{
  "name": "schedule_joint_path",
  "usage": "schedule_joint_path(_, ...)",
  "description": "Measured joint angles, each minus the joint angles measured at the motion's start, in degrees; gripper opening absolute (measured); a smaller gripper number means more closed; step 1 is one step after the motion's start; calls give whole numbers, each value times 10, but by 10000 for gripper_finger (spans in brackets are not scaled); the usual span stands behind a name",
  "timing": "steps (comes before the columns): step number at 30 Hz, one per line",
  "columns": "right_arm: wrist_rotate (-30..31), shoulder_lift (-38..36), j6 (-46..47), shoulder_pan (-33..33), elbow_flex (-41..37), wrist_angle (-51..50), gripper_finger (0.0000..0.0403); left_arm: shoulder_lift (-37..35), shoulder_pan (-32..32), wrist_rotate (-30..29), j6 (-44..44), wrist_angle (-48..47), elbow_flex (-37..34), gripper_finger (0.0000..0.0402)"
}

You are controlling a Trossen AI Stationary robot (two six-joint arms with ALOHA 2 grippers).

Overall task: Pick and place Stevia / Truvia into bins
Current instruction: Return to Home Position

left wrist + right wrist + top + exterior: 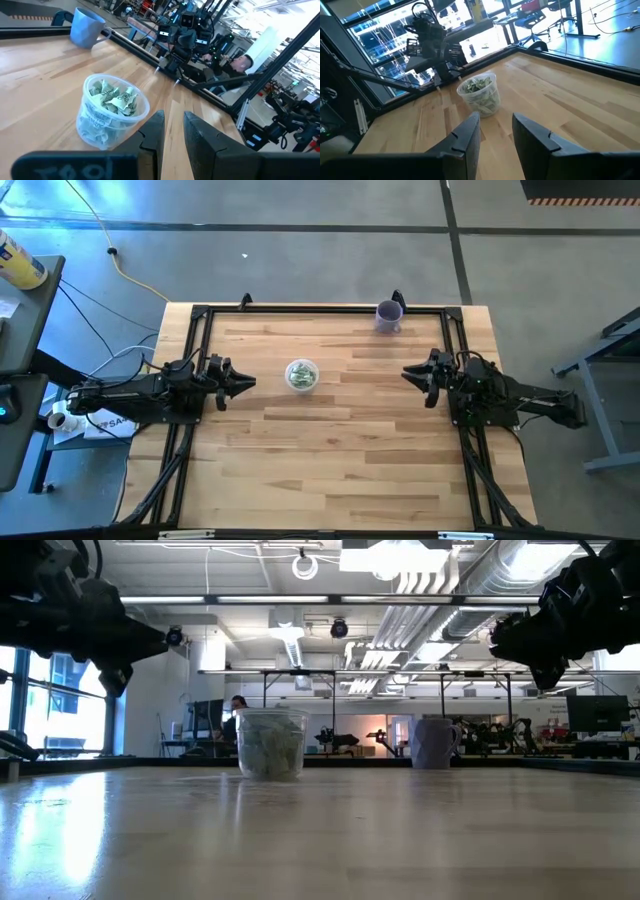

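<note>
The worktop is carrying everything. The left arm and right arm are hovering at opposite sides, jaws released and empty. A purple mug is standing at the far edge. Between the arms, the round cup is holding the Stevia packets.

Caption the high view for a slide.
Left pincer and right pincer, both empty, flank the cup of Stevia packets; purple mug near the table edge.
</note>
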Motion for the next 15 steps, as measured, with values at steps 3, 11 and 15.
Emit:
schedule_joint_path(3,0,0,0,0,0,0,106,0,0,0,0,0,0,106)
schedule_joint_path(11,0,0,0,0,0,0,106,0,0,0,0,0,0,106)
schedule_joint_path(15,0,0,0,0,0,0,106,0,0,0,0,0,0,106)
